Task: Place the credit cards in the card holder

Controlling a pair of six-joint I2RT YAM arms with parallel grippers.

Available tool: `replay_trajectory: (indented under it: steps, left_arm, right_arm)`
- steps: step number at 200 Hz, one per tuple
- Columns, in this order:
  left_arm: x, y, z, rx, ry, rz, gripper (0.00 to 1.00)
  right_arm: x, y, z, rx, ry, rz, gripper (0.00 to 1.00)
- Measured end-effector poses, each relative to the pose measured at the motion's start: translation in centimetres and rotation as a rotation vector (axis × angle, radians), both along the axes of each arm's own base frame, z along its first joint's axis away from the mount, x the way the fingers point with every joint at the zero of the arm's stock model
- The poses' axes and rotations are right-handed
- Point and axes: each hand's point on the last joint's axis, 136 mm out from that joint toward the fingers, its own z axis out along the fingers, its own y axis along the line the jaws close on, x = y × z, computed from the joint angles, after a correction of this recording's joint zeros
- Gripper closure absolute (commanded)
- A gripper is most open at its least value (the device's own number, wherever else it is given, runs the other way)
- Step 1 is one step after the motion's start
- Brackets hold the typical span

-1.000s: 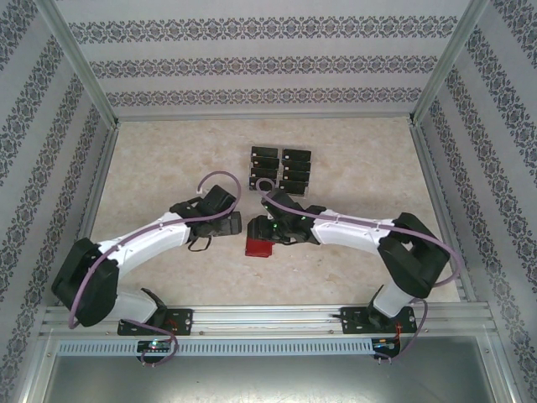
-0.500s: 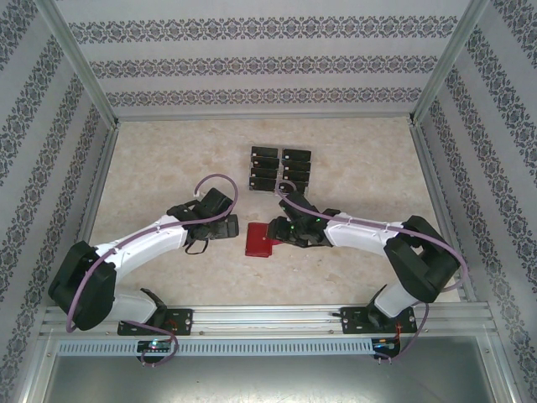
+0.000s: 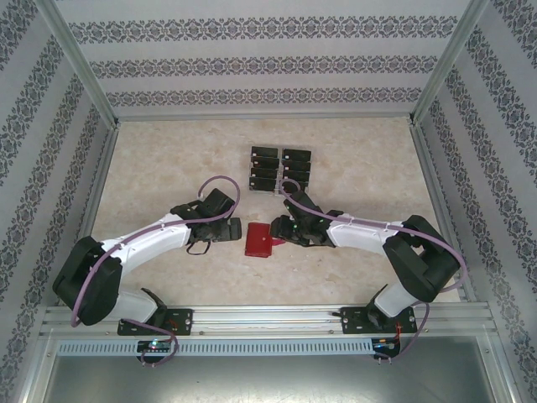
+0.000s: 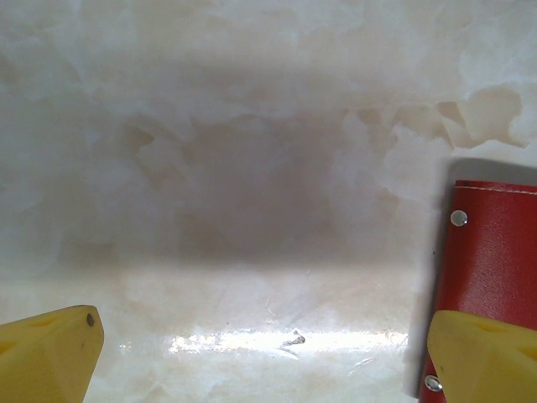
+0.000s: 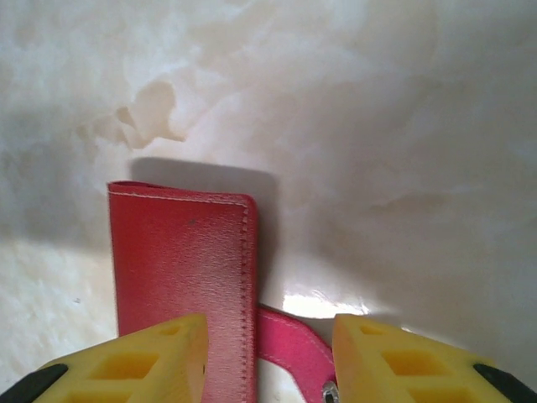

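Right gripper (image 5: 268, 332) has backed off the card holder (image 3: 261, 240), which is still closed.
Holder lies flat between both grippers, right fingers spread astride its tab (image 5: 289, 340); left gripper (image 4: 264, 327) spread, empty; credit cards (image 3: 281, 170) unpicked beyond.

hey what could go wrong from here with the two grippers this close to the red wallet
1. The right gripper stands open astride the snap tab of the closed card holder. Closing may pinch only the tab and drag the holder instead of opening it.
2. One finger of the open left gripper overlaps the holder's edge in the left wrist view. Coming down, it might shove or pin the holder.
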Motion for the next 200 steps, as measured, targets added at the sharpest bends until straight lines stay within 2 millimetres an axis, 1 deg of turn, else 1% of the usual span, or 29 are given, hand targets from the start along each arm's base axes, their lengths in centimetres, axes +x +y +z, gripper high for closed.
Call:
replay_trajectory:
  steps: [26,58,76,116,170,200]
  left_arm:
    - [0.2,-0.3,0.1,-0.004,-0.001,-0.004,0.00]
    - [1.0,-1.0,0.9,-0.016,-0.018,-0.017,0.00]
    - [1.3,-1.8,1.3,-0.019,-0.025,-0.035,0.00]
    - [1.7,-4.0,1.4,-0.017,-0.023,-0.088,0.00]
    - [1.5,-7.7,0.9,0.011,-0.010,-0.187,0.00]
    - [1.5,-9.9,0.2,0.037,0.001,-0.234,0.00]
  right_arm:
    - [-1.1,-1.1,-1.0,-0.026,0.024,-0.003,0.56]
    - [-1.2,-2.0,-0.6,-0.021,0.010,-0.020,0.58]
    - [-1.3,-2.5,-0.6,-0.022,0.008,-0.027,0.62]
    - [-1.7,-3.3,-1.4,-0.038,0.024,-0.037,0.76]
    - [-2.0,-3.7,-2.0,-0.044,0.025,-0.039,0.77]
    - [-2.0,-3.7,-2.2,-0.039,0.020,-0.039,0.76]
